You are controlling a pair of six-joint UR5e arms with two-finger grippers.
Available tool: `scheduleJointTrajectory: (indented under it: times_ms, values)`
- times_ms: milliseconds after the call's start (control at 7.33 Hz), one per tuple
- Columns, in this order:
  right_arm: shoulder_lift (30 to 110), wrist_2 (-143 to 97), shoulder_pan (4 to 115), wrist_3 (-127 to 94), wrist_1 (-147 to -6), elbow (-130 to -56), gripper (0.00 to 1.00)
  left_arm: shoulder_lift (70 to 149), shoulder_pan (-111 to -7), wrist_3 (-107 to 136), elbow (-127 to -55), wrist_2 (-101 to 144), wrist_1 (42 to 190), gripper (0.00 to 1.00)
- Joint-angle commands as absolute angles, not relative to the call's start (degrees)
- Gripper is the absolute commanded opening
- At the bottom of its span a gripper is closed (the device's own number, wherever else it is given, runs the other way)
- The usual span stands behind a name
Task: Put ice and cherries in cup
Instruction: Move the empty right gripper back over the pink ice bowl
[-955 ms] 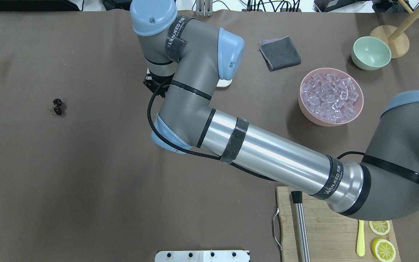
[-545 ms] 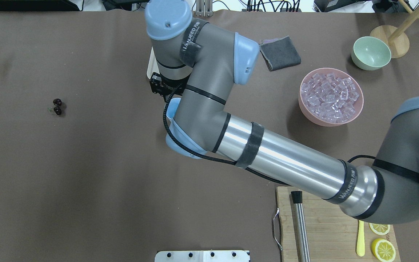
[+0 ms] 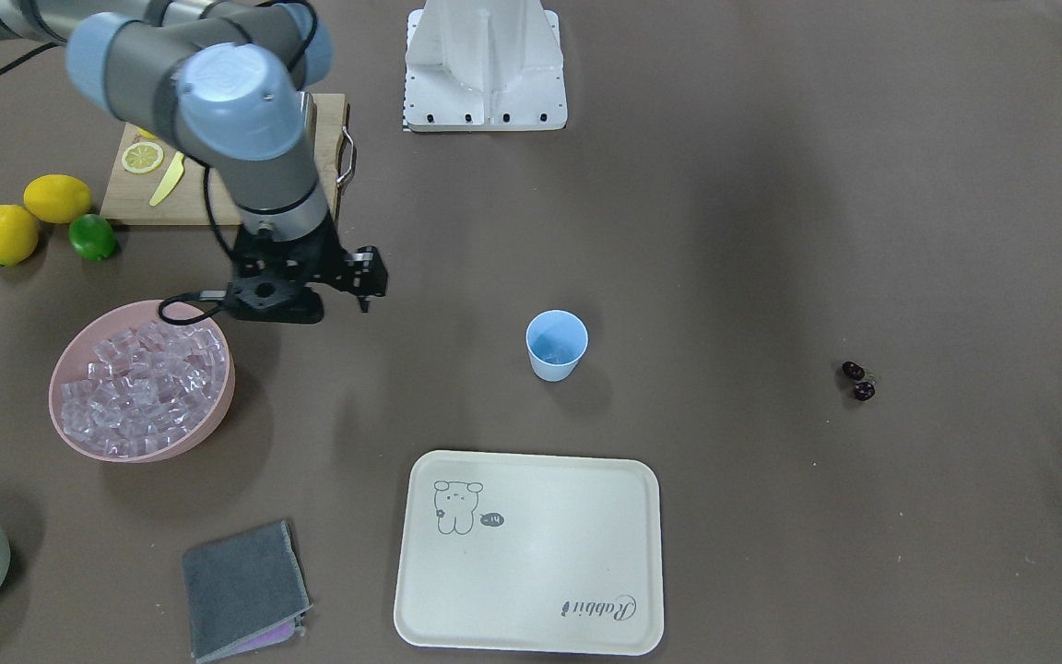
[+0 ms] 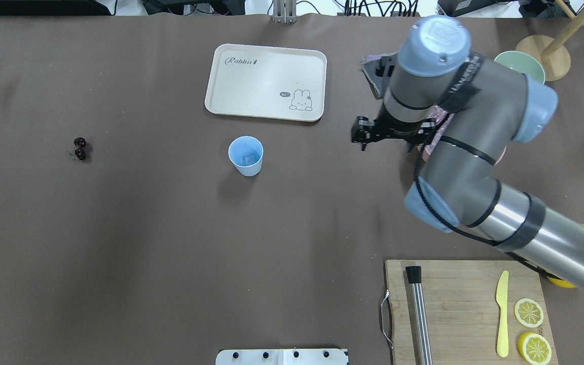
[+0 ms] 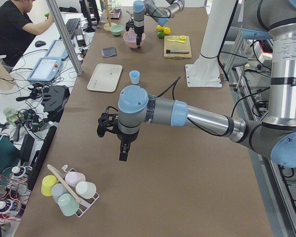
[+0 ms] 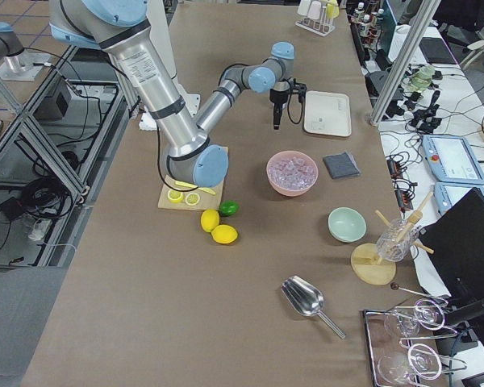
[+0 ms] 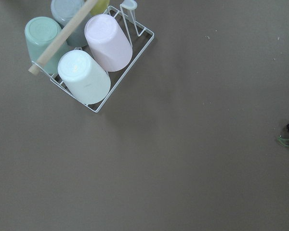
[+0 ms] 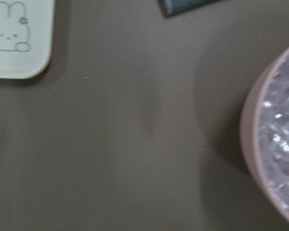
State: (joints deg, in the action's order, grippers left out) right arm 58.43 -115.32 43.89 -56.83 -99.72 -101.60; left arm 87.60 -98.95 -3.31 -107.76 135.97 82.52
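You see a light-blue cup [image 3: 556,345], dark purple cherries [image 3: 857,380], clear ice [image 3: 139,383] in a pink bowl [image 3: 171,449], and a cream tray [image 3: 540,572] with a rabbit drawing.

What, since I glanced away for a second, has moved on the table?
The right gripper swung from over the table's middle rightward to beside the pink bowl, uncovering the cup and the tray. Whether it let anything go cannot be seen. The cherries stayed put.

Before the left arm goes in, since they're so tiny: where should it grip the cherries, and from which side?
Probably straight down from above, closing across both dark fruits of the cherries, not the thin green stems: they lie flat on the table with nothing close by.
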Motion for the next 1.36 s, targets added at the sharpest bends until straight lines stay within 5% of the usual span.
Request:
scheduleJointTrajectory:
  times_ms: [0, 545, 955, 1227]
  values:
    - [67.12, -116.11, 49.03, -44.17, -99.49, -103.18, 0.94, 87.8, -98.88, -3.16, -107.75, 136.05, 82.53, 0.98]
    - [67.5, -117.41, 52.65, -30.43, -98.1, -100.56, 0.9, 87.89, -98.88, -3.08, -108.01, 136.05, 82.53, 0.98]
    - [67.15, -117.51, 52.47, -30.76, -92.9, -96.59, 0.71, 87.8, -98.88, -3.08, -108.02, 136.05, 82.62, 0.98]
    - [66.89, -117.33, 51.51, -30.24, -92.81, -96.77, 0.68, 87.8, -98.88, -3.08, -107.93, 136.05, 82.53, 0.98]
